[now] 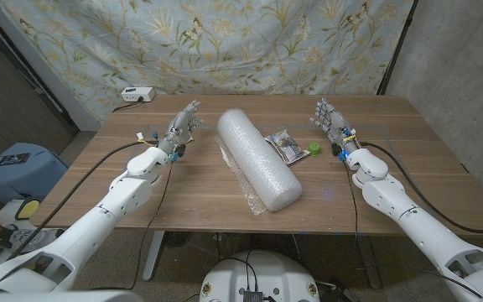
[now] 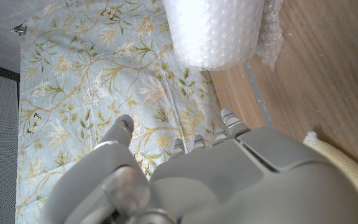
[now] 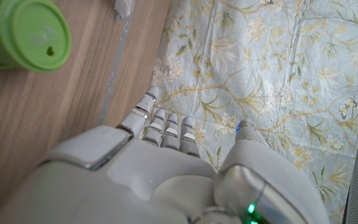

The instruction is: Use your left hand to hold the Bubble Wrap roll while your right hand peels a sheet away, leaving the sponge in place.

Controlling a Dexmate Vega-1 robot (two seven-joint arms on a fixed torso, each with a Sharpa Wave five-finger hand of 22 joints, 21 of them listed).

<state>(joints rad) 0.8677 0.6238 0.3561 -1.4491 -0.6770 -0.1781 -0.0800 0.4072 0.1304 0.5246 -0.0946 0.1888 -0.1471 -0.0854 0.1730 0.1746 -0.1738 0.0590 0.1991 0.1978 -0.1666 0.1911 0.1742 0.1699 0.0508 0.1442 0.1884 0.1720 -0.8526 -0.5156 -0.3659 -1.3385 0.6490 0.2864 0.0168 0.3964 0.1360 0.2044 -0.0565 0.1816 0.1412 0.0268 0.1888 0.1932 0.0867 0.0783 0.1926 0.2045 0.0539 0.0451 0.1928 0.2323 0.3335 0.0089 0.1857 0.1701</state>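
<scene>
I stand at a wooden table (image 1: 225,189) with both hands raised, fingers spread, holding nothing. My left hand (image 1: 183,126) is up near the table's far left part; my right hand (image 1: 329,120) is up near the far right. Bare wood lies open in front of each arm. The Bubble Wrap roll (image 1: 257,157) lies diagonally across the middle, between my hands and apart from both, a loose sheet edge trailing beneath it. Just right of the roll sits a dark packet (image 1: 286,145), then a small green lid (image 1: 314,149) close to my right hand. A pale yellow sponge (image 2: 347,174) lies beside my left hand. A white box (image 1: 136,95) sits at the far left corner.
</scene>
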